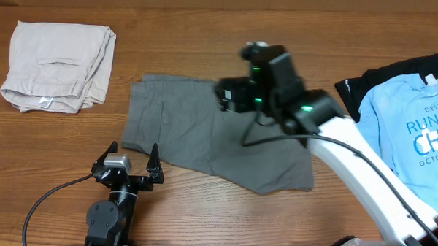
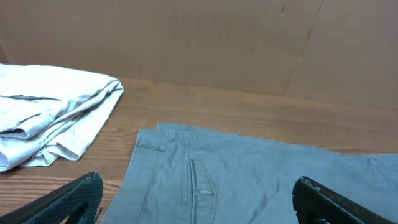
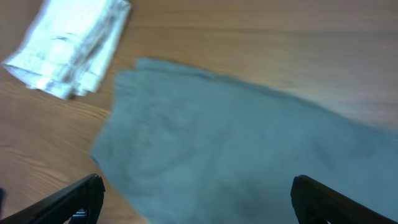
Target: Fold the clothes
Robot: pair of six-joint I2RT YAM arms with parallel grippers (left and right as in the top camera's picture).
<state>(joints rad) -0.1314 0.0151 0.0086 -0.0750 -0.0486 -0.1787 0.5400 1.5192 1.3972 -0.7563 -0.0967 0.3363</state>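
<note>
Our left tool [image 1: 134,151] sat with its jaws spread wide and empty, just off the near edge of the grey shorts [image 1: 204,130]. Our right tool [image 3: 196,183] hovered above their middle, likewise agape and holding nothing, which we judged a stance for taking up the cloth. The shorts lay flat and folded in half on the counter [image 1: 207,35], between the folded beige shorts [image 1: 57,62] and the blue T-shirt [image 1: 416,122]; we saw no container anywhere.

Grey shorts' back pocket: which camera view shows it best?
Left wrist. The back pocket on the grey shorts is close and sharp, slit and stitching clear. Overhead shows only a faint line; right wrist is blurred, so no pocket can be made out.
</note>
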